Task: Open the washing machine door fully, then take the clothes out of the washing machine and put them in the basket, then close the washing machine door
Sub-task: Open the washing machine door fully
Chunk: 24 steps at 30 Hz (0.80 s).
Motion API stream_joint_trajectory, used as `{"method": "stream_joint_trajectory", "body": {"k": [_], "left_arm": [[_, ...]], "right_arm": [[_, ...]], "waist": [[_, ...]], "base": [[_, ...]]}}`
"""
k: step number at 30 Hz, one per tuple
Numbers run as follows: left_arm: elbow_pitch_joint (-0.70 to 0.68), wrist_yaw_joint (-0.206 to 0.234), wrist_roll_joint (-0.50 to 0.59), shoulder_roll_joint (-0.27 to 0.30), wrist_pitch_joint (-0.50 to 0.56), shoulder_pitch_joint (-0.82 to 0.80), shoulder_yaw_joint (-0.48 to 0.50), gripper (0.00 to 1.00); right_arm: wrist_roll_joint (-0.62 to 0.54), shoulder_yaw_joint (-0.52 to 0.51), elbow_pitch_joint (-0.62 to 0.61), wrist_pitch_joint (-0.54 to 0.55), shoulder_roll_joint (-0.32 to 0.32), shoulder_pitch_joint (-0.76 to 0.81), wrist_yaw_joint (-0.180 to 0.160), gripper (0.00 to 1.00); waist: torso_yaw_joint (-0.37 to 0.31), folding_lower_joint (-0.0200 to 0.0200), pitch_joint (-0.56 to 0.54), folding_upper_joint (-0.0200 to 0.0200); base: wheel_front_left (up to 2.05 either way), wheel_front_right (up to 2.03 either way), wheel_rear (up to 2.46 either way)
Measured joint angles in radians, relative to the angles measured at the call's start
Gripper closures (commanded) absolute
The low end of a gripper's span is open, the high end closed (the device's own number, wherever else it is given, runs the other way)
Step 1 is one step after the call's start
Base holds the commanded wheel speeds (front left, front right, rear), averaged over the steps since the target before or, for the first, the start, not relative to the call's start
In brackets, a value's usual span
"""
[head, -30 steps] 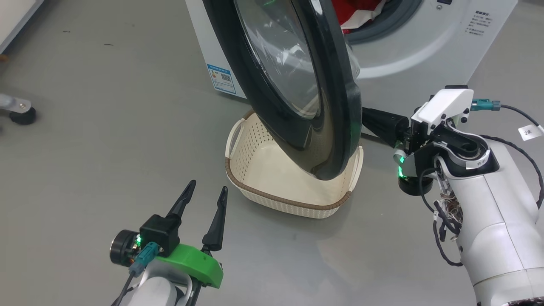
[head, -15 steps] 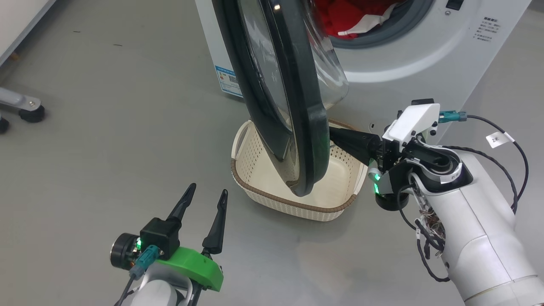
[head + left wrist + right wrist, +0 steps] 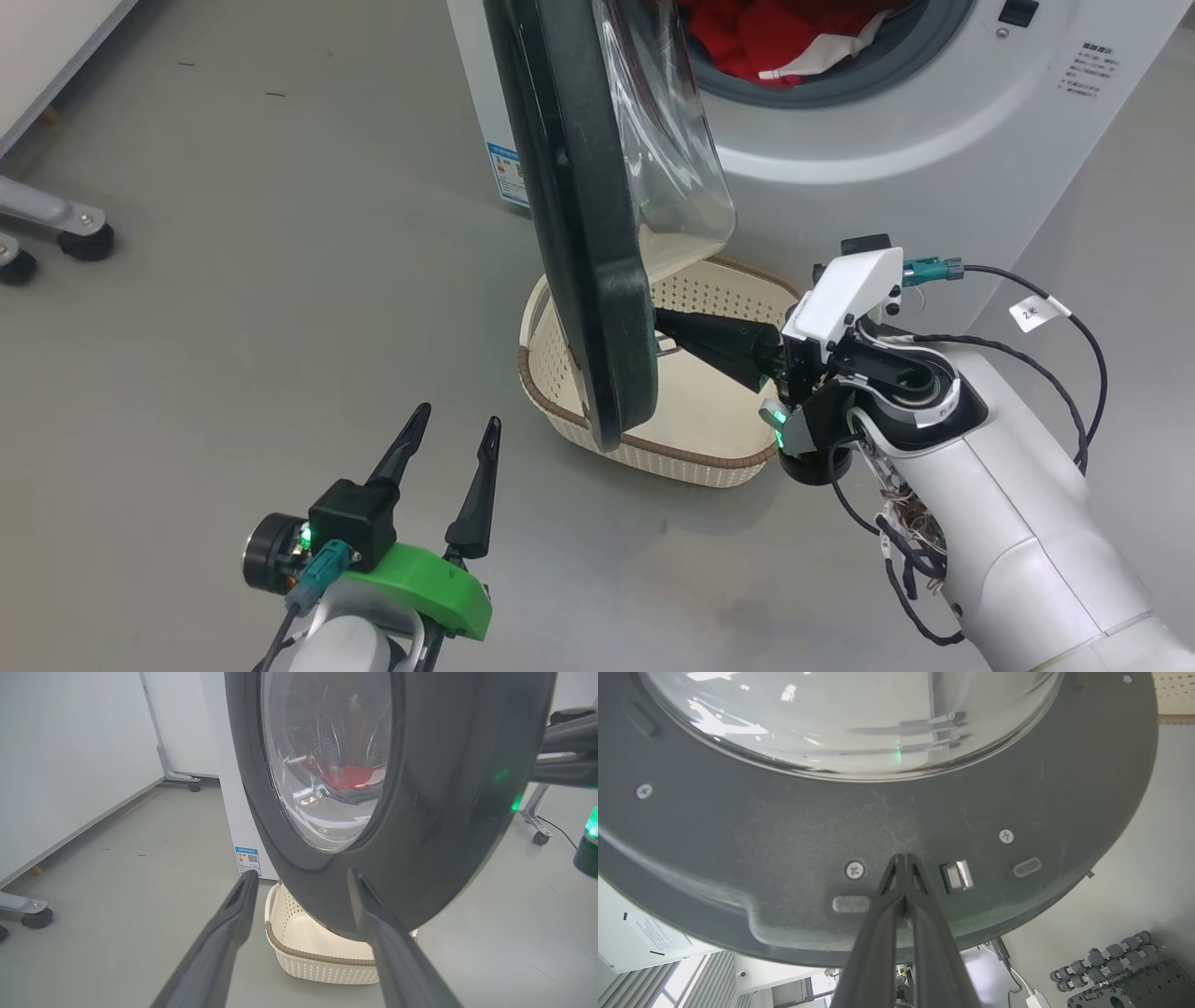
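Right gripper (image 3: 903, 857) pinched closed, empty, tip against washing machine door (image 3: 583, 233) inner rim, door half-open above basket (image 3: 672, 457). Left gripper (image 3: 455, 422) spread, idle. Risk: tip skids off smooth plastic, door swings back.

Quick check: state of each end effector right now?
Left end effector: open, empty.
Right end effector: closed, empty, tips against the washing machine door.

- left pincer (image 3: 458, 414): two long black tapered fingers (image 3: 478, 485) on a black block (image 3: 355, 511), bright green plastic mount (image 3: 429, 583), teal plug (image 3: 317, 571)
- right pincer (image 3: 903, 857): same dark fingers, angular white cover (image 3: 840, 297), another teal plug, green light (image 3: 771, 413)
- right forearm (image 3: 1018, 551): glossy white shell, loose dark wiring (image 3: 904, 515), lil white tag (image 3: 1038, 311) on the cable
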Motion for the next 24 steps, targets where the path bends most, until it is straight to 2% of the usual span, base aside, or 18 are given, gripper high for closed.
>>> {"method": "stream_joint_trajectory", "body": {"k": [16,19,24], "left_arm": [[-0.003,0.01,0.0,0.0,0.0,0.002,0.03,0.0],[-0.001,0.015,0.0,0.0,0.0,0.003,0.049,0.0],[0.009,0.018,0.0,0.0,0.0,0.014,0.058,0.0]], "right_arm": [[0.036,0.082,-0.016,-0.072,0.0,0.001,-0.005,1.0],[0.005,0.088,-0.006,-0.094,0.002,0.001,0.015,1.0],[-0.116,0.101,0.007,-0.161,-0.041,0.018,0.082,1.0]], "waist": [[-0.001,0.0,-0.007,0.0],[-0.011,0.0,-0.019,0.0],[-0.03,0.0,-0.06,0.0]], "base": [[0.0,0.0,0.0],[0.0,0.0,0.0],[0.0,0.0,0.0]]}}
